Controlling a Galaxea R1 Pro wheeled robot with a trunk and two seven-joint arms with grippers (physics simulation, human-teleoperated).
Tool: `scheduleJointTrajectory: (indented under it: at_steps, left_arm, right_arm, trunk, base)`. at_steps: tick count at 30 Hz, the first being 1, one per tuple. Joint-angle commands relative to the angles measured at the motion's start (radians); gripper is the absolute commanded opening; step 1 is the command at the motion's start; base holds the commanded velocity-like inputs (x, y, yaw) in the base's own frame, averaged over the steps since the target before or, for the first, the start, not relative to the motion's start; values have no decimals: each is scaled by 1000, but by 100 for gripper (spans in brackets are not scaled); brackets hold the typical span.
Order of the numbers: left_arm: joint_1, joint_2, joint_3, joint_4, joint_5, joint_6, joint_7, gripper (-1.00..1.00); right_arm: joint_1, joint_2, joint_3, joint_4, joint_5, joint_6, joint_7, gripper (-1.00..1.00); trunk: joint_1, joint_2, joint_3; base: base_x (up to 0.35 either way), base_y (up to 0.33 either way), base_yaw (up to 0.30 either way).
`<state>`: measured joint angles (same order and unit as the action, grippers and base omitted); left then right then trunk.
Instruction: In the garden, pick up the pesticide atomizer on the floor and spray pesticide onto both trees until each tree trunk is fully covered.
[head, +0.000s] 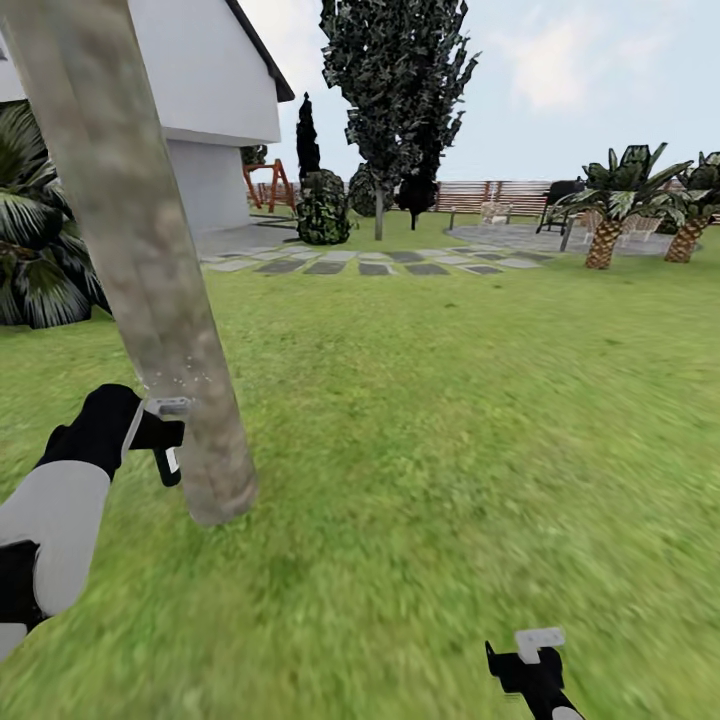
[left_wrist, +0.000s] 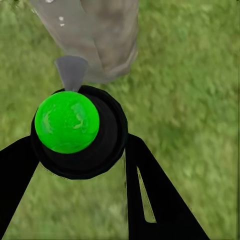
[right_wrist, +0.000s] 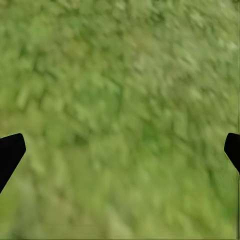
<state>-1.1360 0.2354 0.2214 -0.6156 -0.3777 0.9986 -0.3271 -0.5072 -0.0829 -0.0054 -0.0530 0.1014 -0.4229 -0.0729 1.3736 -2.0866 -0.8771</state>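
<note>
Left gripper (left_wrist: 80, 165): clamped on pesticide atomizer (left_wrist: 67, 122), nozzle just beside near-left tree trunk (head: 140, 260). Right gripper (right_wrist: 120, 150): spread wide, empty, over lawn (head: 450, 400).

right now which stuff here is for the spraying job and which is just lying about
For the job:
- atomizer, held in the left gripper
- trunk beside its nozzle

Just about:
- lawn
- palms
- stepping stones
- house
- fence
- right gripper, open over grass
</note>
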Motion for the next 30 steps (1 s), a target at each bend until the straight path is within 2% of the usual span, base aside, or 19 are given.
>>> scheduleJointTrajectory:
  at_steps: [1,7,13,17,23,28,30]
  left_arm:
    - [-1,-1,3,-1,-10,3,-9,-100]
    - [-1,0,1,-1,-10,2,-9,-100]
    - [2,2,3,1,-12,1,-9,-100]
    - [49,9,12,2,-10,-1,-9,-100]
    - [53,-19,15,1,-6,0,-10,-100]
    - [54,20,14,4,-10,-1,-9,-100]
    - [55,16,9,5,-8,-2,-9,-100]
  right_arm:
    - [0,0,-1,1,11,-2,-7,100]
    - [-1,1,-1,1,11,-2,-7,100]
    - [-1,2,-1,1,11,-2,-7,100]
    - [-1,2,-1,1,11,-2,-7,100]
    - [-1,2,-1,1,11,-2,-7,100]
    - [-1,2,-1,1,11,-2,-7,100]
    - [-1,2,-1,1,11,-2,-7,100]
  trunk:
    - [0,0,-1]
    - [0,0,-1]
    - [0,0,-1]
    - [0,0,-1]
    - [0,0,-1]
    - [0,0,-1]
    - [0,0,-1]
  base:
    - [211,-221,10]
    - [162,-239,32]
    - [94,-266,247]
    - [83,-271,276]
    - [109,-271,276]
    - [150,-266,233]
    - [178,-246,32]
